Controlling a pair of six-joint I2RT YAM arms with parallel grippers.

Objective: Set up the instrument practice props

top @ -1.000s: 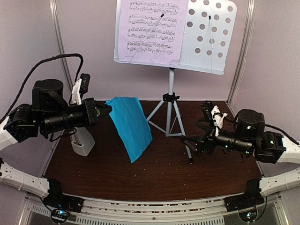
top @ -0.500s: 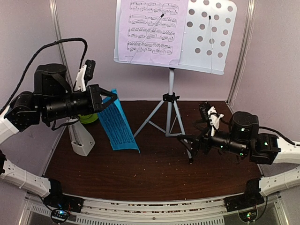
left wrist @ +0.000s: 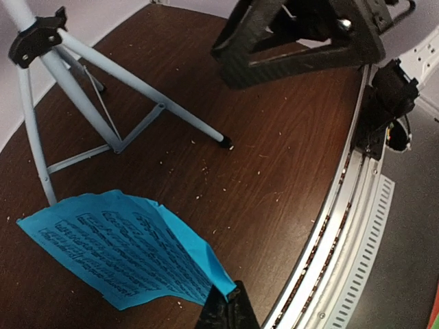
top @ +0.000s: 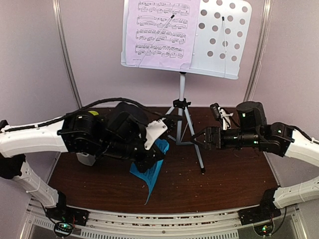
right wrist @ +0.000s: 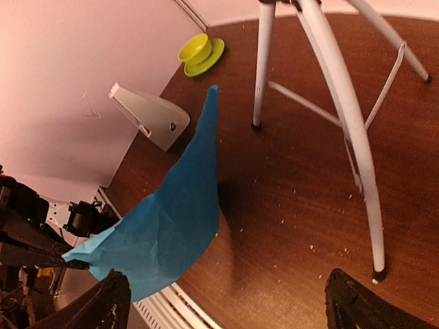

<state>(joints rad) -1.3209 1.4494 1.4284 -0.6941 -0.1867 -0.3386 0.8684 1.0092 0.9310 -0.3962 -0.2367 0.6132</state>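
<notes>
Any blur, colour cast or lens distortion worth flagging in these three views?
Top external: evenly lit and sharp, though each wall post leans outward from the wide lens. Left wrist: view tilted, print on the cyan page still distinct. Right wrist: wall washed bright pink, tripod leg visibly curved by the lens.

Bright cyan page (left wrist: 130,253) w/ dark printed music lines. Pale lilac page (top: 159,32) w/ black staves. White stand (top: 224,40), round-hole pattern. Silver-grey tripod (left wrist: 130,79). Dark brown table (top: 224,174), pale specks. White metronome (right wrist: 147,116). Lime-green bowl (right wrist: 195,49) & saucer (right wrist: 214,58).
</notes>
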